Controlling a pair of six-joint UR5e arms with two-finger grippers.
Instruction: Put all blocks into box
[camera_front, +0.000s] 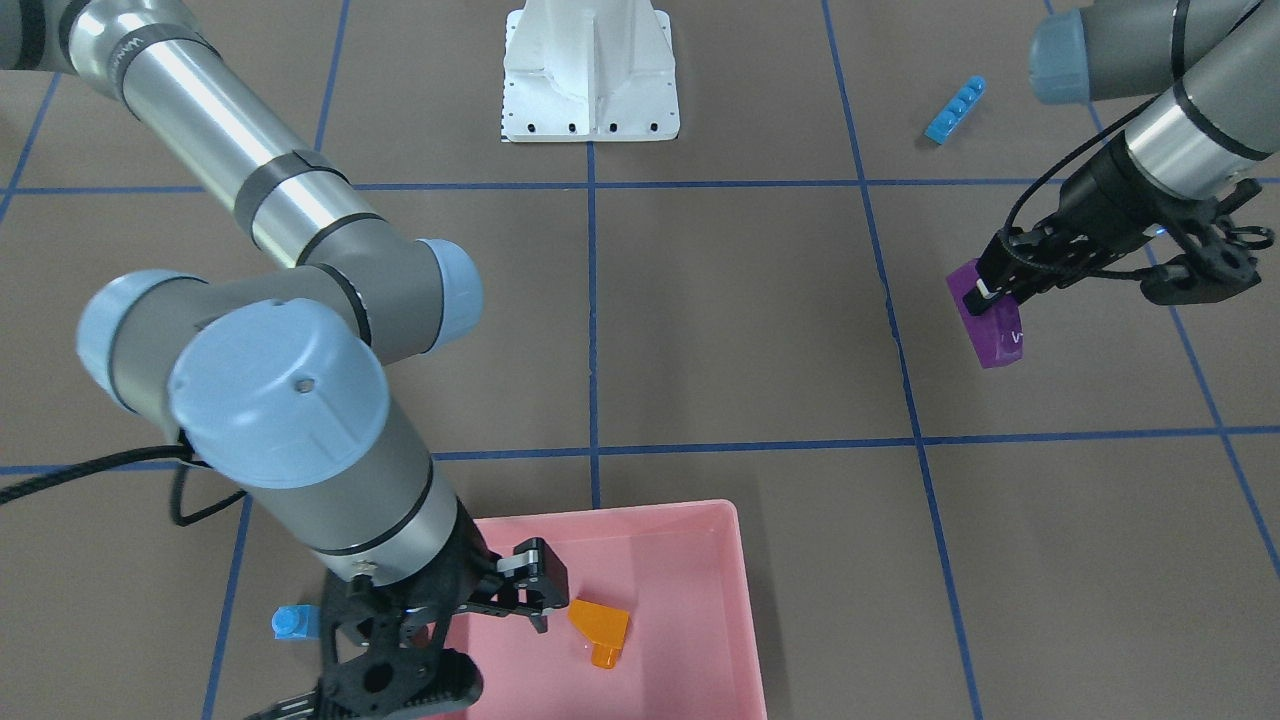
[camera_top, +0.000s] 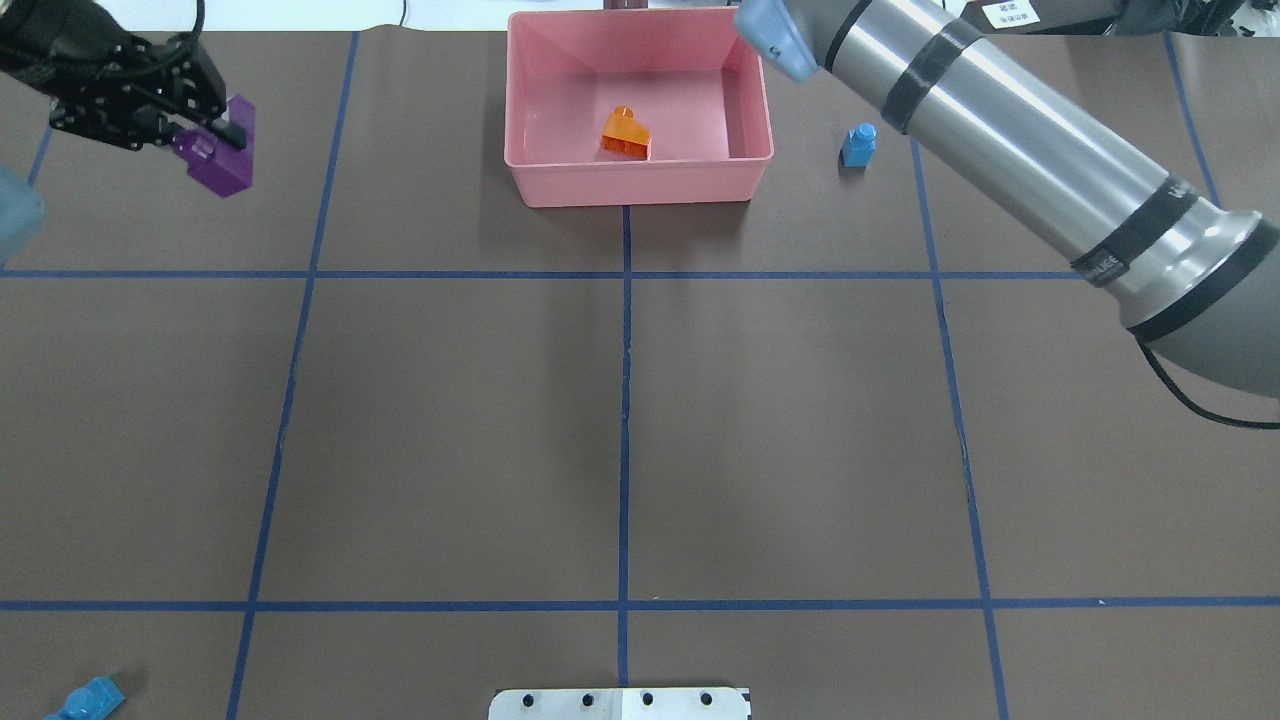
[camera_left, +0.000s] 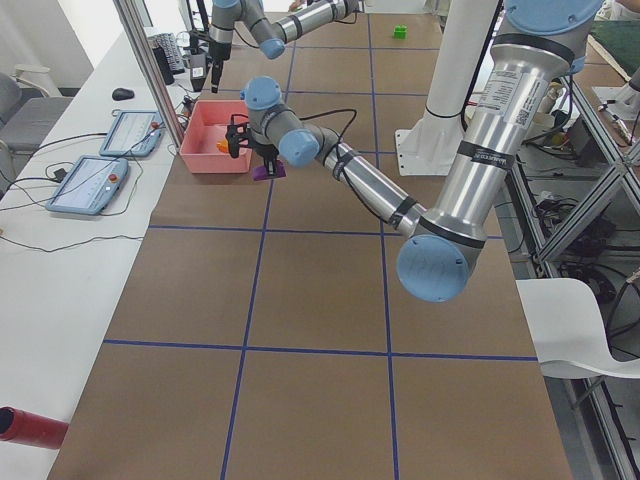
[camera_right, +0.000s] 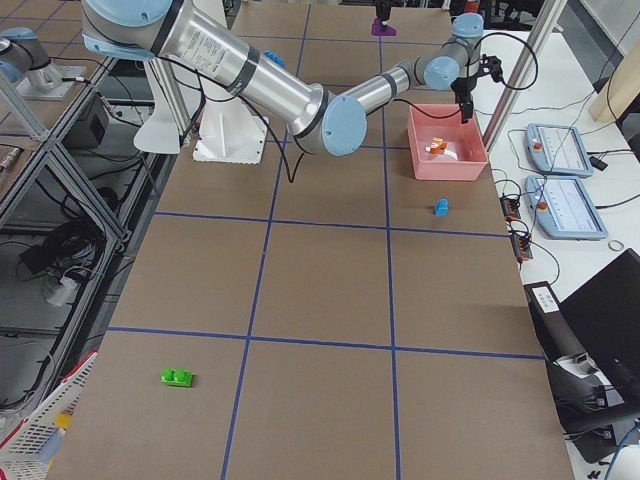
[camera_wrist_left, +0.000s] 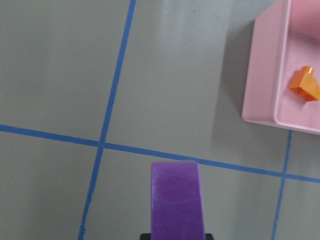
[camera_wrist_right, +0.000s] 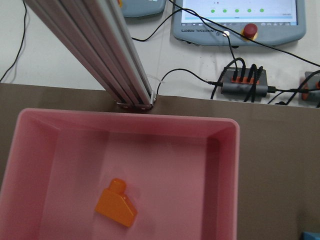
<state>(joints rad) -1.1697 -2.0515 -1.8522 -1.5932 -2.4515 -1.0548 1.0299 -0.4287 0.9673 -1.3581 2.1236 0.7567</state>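
Note:
My left gripper (camera_front: 985, 297) is shut on the purple sloped block (camera_front: 992, 335), holding it above the table to the left of the pink box (camera_top: 640, 192); the block also shows in the left wrist view (camera_wrist_left: 177, 200). My right gripper (camera_front: 470, 650) is open and empty over the box's edge. The orange sloped block (camera_front: 600, 632) lies loose inside the box (camera_front: 738, 600). The small blue one-stud block (camera_top: 858, 146) stands just right of the box. The long blue block (camera_front: 955, 110) lies near my base on the left side. The green block (camera_right: 177, 377) lies far off on my right side.
The white robot base (camera_front: 590, 75) stands at the table's near edge. Behind the box are a metal post (camera_wrist_right: 100, 55) and operator tablets (camera_wrist_right: 240, 20) with cables. Blue tape lines (camera_top: 625, 400) divide the brown table.

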